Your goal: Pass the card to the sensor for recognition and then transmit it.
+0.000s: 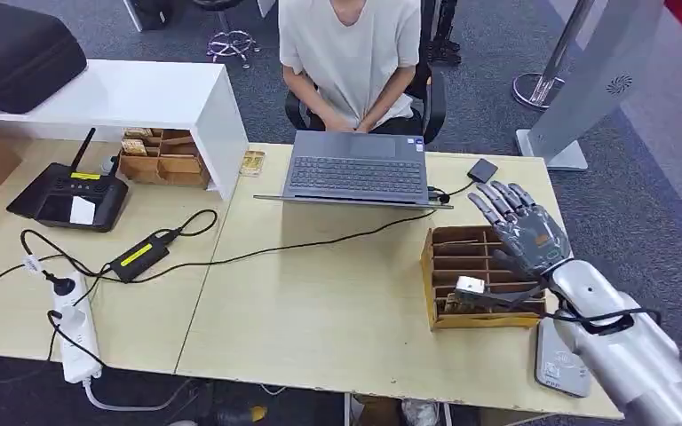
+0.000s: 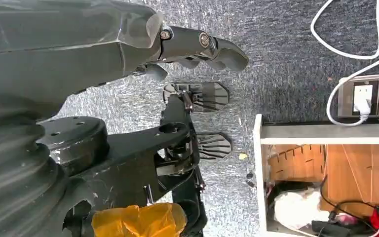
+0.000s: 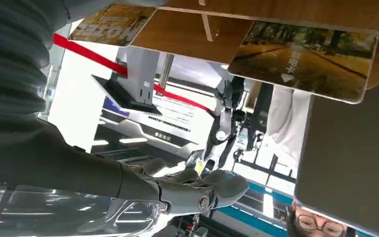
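Observation:
A wooden card box (image 1: 462,266) with slots stands on the right side of the table. A card (image 1: 469,286) sticks up from its near slots. My right hand (image 1: 522,226) hovers over the box's right side with fingers spread and nothing in it. The grey card sensor (image 1: 558,359) lies at the table's front right edge, partly under my right forearm. In the right wrist view the thumb (image 3: 202,190) is stretched out, and a card with a tree-lined path (image 3: 306,59) leans in the wooden box (image 3: 187,34). My left hand (image 2: 197,47) hangs over the carpet, holding nothing.
An open laptop (image 1: 355,169) sits at the table's far edge with a person (image 1: 351,53) seated behind it. Its cable crosses to a power adapter (image 1: 138,256) and power strip (image 1: 75,333). A black antenna device (image 1: 69,195), a second wooden box (image 1: 162,158) and a white shelf (image 1: 142,93) stand left.

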